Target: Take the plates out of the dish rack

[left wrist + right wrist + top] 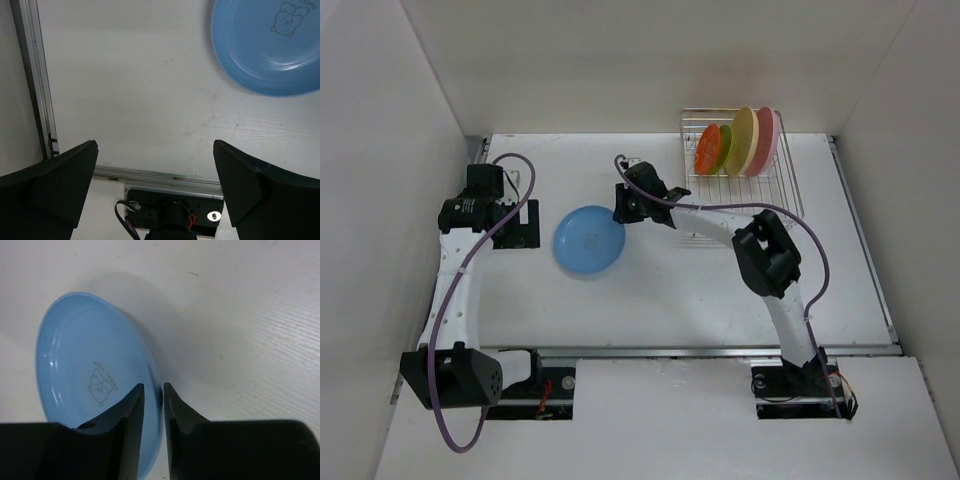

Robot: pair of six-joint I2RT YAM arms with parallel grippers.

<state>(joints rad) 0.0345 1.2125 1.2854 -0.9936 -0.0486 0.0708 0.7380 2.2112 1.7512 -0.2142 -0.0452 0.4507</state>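
The blue plate (590,240) lies left of the table's middle, its right edge raised a little. My right gripper (620,212) is shut on that rim; in the right wrist view the rim sits between the narrow jaws of the gripper (154,387), with the blue plate (90,370) to the left. The dish rack (790,175) stands at the back right with the orange plate (707,150), green plate (724,147), pale yellow plate (745,140) and pink plate (766,135) upright in it. My left gripper (518,225) is wide open and empty, left of the blue plate (270,45).
White walls enclose the table on three sides. A metal rail (720,351) runs along the near edge, and another rail (37,75) runs along the left side. The left arm's base mount (175,210) shows below the left gripper (155,150).
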